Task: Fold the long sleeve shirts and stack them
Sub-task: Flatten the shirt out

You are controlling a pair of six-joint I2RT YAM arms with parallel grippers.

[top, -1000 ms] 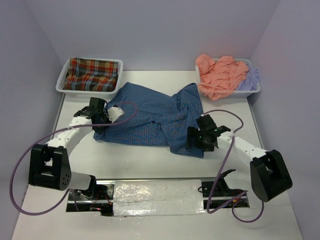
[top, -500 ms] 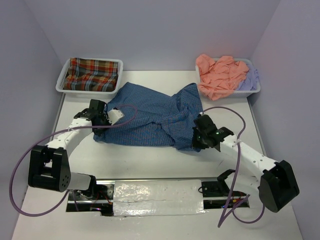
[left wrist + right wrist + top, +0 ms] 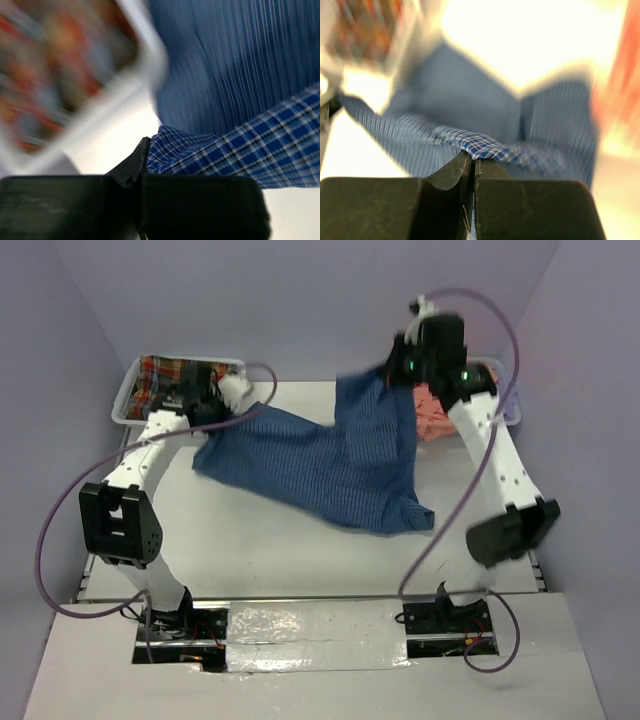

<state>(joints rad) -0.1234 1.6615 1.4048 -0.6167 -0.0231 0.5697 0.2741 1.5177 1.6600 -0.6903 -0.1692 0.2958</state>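
Observation:
The blue checked shirt (image 3: 320,465) hangs stretched above the table between both grippers, its lower corner drooping at the front right. My left gripper (image 3: 220,400) is shut on its left edge, just in front of the plaid shirt's tray. High at the back, my right gripper (image 3: 395,372) is shut on the shirt's right edge. In the left wrist view a fold of the checked cloth (image 3: 225,152) sits in the shut left gripper (image 3: 146,150). The right wrist view shows the right gripper (image 3: 472,159) pinching a fold of blue cloth (image 3: 482,142). Both wrist views are blurred.
A white tray (image 3: 125,405) at the back left holds the red-green plaid shirt (image 3: 165,375), seen also as a blur in the left wrist view (image 3: 55,75). The salmon shirt (image 3: 432,410) shows behind the right arm, and as an orange blur (image 3: 620,90) in the right wrist view.
The right gripper went from open to shut on the blue shirt. Both arms then rose and swung toward the back, lifting the shirt off the table and spreading it.

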